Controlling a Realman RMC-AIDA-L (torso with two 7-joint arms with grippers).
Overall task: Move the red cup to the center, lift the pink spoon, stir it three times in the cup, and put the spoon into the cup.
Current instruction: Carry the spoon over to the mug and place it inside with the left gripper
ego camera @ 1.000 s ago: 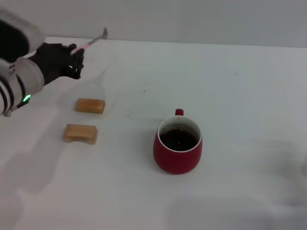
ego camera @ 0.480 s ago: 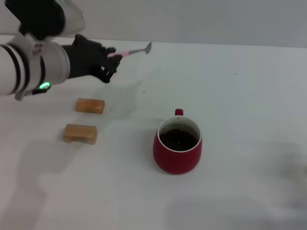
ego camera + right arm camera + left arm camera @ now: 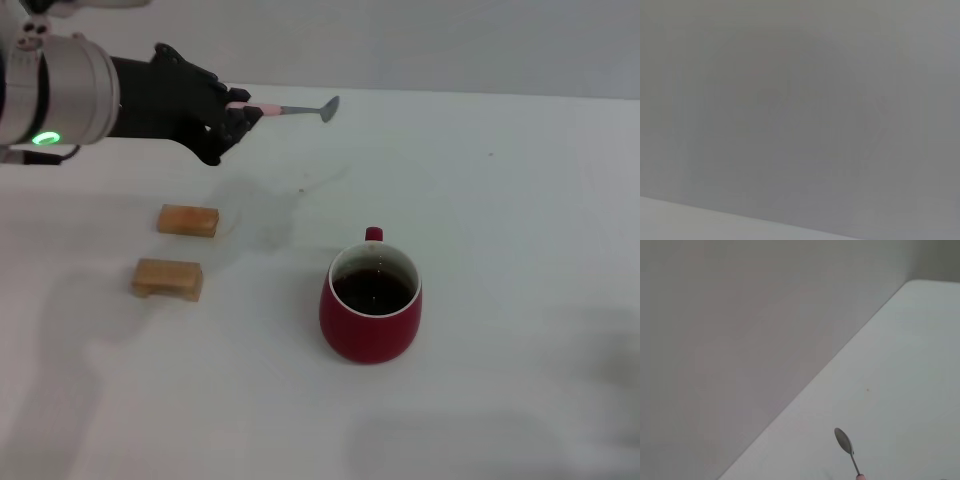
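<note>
The red cup [image 3: 370, 304] stands upright near the table's middle, handle toward the far side, dark inside. High above the table at the far left, my left gripper [image 3: 236, 112] is shut on the pink spoon [image 3: 290, 108]. The spoon lies almost level, its grey bowl pointing right, well up and left of the cup. In the left wrist view only the pink spoon [image 3: 847, 447] shows, bowl and neck against the white table. My right gripper is out of view; its wrist view shows just wall and a strip of table.
Two tan wooden blocks [image 3: 188, 220] [image 3: 167, 278] lie on the white table [image 3: 500, 200] left of the cup, below the left arm. The grey wall runs along the table's far edge.
My left arm has swung right and risen, carrying the spoon toward the cup's side. The spoon has levelled out from a tilted pose. The cup and the blocks have not moved.
</note>
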